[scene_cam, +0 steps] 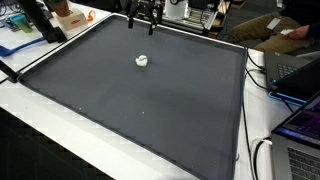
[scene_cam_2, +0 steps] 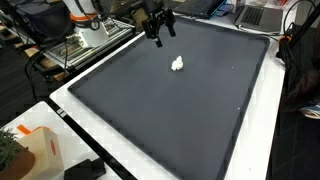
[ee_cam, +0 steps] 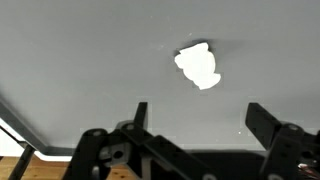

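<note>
Jaws apart above white lump (ee_cam: pixel 199 66) on dark mat (ee_cam: pixel 80 50)

Closest in, the wrist view looked down past the gripper (ee_cam: pixel 200 112). Its two black fingers (ee_cam: pixel 262 118) stood wide apart at the bottom of the picture, with nothing between them but bare mat. The white lump lay just beyond the fingertips, roughly centred in the gap between them, and was clear of both fingers. It was small and irregular, possibly crumpled paper or tissue, though the view was too coarse to say which.

In both exterior views the gripper (scene_cam: pixel 150 28) (scene_cam_2: pixel 160 38) hung over the far part of the mat and close to its far edge, fingers pointing down and spread. The lump (scene_cam: pixel 142 61) (scene_cam_2: pixel 177 64) sat on the mat a little nearer the camera than the gripper, apart from it and resting alone on the fabric. The mat (scene_cam: pixel 140 110) (scene_cam_2: pixel 170 120) covered most of a white table (scene_cam: pixel 40 115) (scene_cam_2: pixel 110 150), leaving a pale border along its edges.

Further out, an open laptop (scene_cam: pixel 300 130) sat on the table beside the mat in an exterior view, with cables trailing near it. In an exterior view a pale box with orange markings (scene_cam_2: pixel 38 148) stood at the near corner, well away from the lump. Benches crowded with equipment filled the background behind the arm.
</note>
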You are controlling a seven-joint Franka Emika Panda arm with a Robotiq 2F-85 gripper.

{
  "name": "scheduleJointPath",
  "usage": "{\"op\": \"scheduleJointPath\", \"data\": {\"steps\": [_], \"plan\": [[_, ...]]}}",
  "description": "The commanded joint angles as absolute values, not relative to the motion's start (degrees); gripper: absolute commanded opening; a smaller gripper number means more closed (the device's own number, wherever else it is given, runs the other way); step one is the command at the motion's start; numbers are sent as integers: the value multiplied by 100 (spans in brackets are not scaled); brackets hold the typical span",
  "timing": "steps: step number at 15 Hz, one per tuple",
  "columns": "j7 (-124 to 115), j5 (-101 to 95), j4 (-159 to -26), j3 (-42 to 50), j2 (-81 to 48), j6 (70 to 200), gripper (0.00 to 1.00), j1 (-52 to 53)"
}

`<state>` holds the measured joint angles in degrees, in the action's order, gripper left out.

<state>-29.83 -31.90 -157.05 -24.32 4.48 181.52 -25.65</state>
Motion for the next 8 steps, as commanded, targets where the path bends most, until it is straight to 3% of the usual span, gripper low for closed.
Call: {"op": "scheduleJointPath", "data": {"steps": [1,8], "plan": [[-2983,-3190,-15703,-2432,448,18152,100,-2565],[-3490,-3401,-15432,-2755,482,18468,100,-3204]]}}
